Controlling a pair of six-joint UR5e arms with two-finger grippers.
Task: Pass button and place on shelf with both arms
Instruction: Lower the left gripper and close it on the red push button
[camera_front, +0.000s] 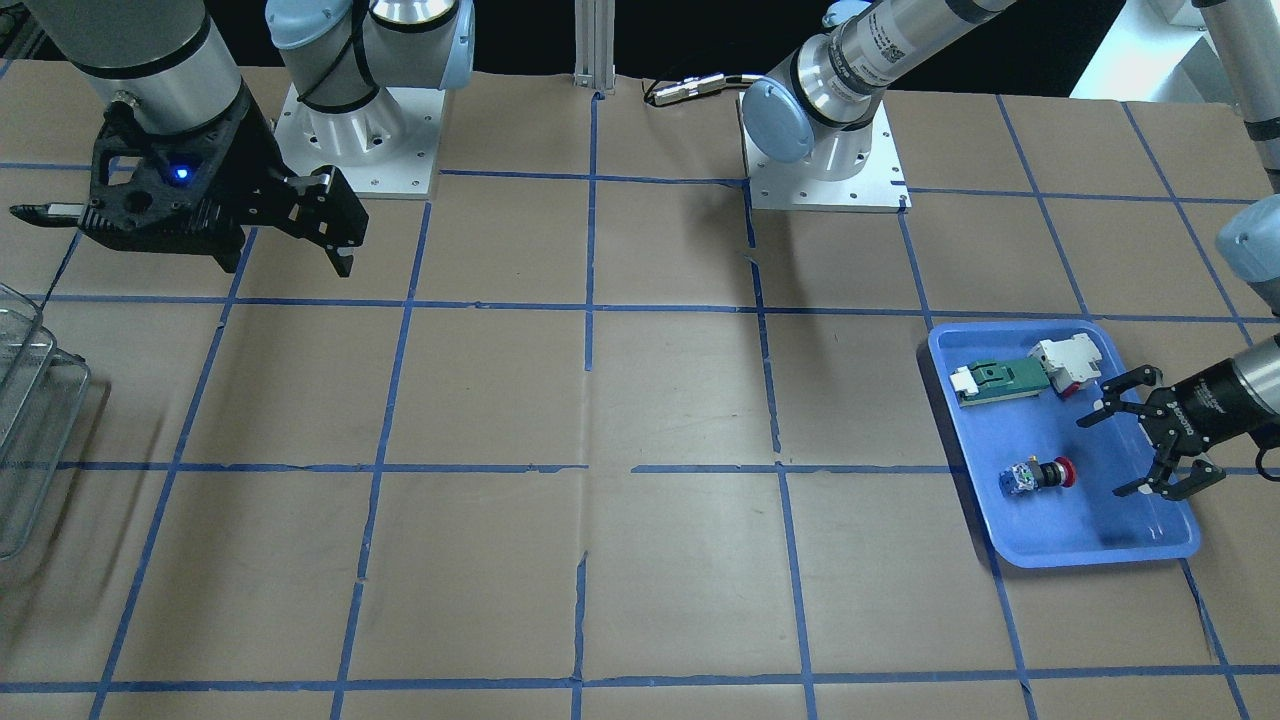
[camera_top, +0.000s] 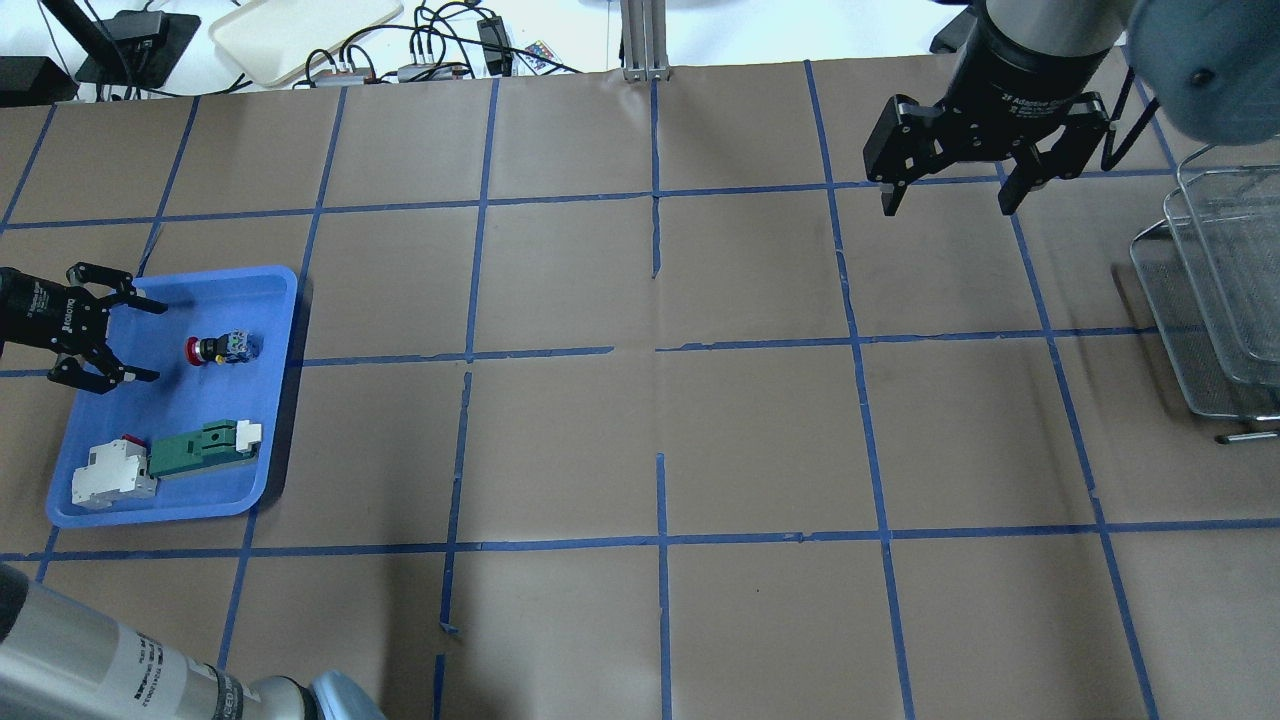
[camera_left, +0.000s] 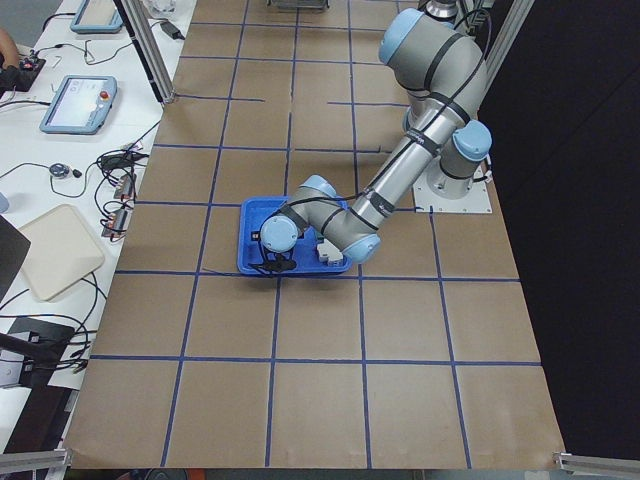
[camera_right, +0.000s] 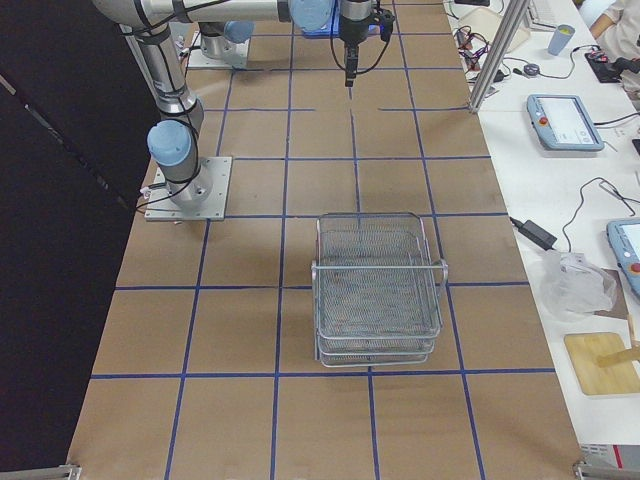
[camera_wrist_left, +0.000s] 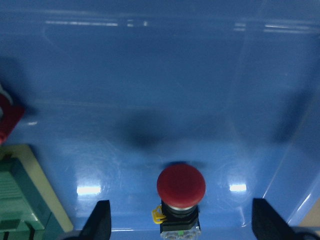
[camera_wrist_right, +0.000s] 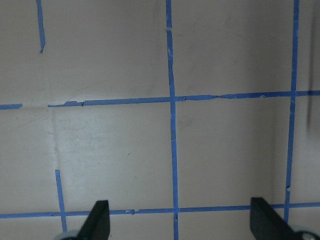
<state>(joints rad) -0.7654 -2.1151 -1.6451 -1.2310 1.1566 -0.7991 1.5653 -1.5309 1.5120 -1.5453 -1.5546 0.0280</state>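
Overhead: left claw (camera_top: 150, 342) spread wide, low over blue tray (camera_top: 283, 300), aimed at button (camera_top: 220, 349), which lies on its side in tray just past the fingertips. Prob. lining up for pick. Right claw (camera_top: 946, 203) released too, empty, hovering above table (camera_top: 660, 440) on shelf (camera_top: 1220, 300) side, likely parked for hand-over.
Front view: red cap toward left claw, clear gap btwn them.
Left wrist cam: cap centred btwn fingers, untouched.
Right wrist cam: bare table only.
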